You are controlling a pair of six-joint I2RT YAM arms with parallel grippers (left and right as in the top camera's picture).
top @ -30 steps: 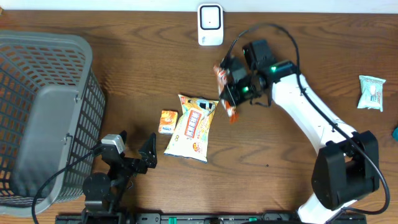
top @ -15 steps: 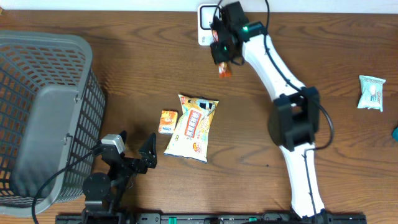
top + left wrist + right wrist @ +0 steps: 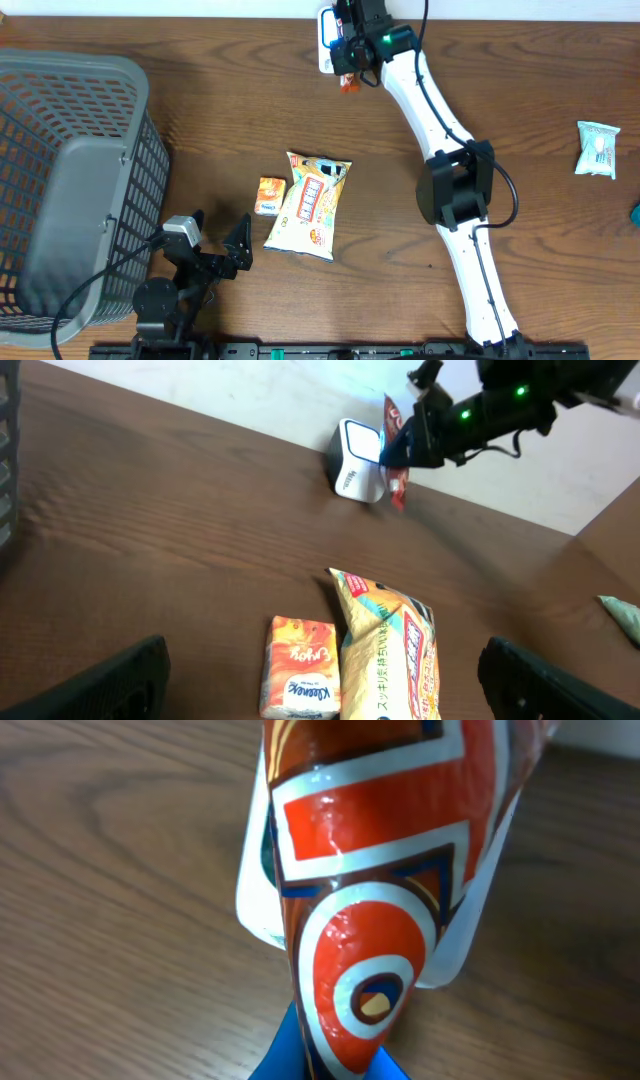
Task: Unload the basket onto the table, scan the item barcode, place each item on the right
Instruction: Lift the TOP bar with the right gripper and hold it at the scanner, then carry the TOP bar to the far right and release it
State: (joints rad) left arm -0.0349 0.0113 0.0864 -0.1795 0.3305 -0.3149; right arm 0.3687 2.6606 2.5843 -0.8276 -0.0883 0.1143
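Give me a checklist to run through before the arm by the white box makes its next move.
1. Right tool shut on the packet: ok.
2. Packet held right in front of the scanner: ok.
3. Barcode facing the scanner: cannot tell; no barcode shows in any view.
4. Scan registered: cannot tell.
5. Left tool open, apart from the bag: ok.
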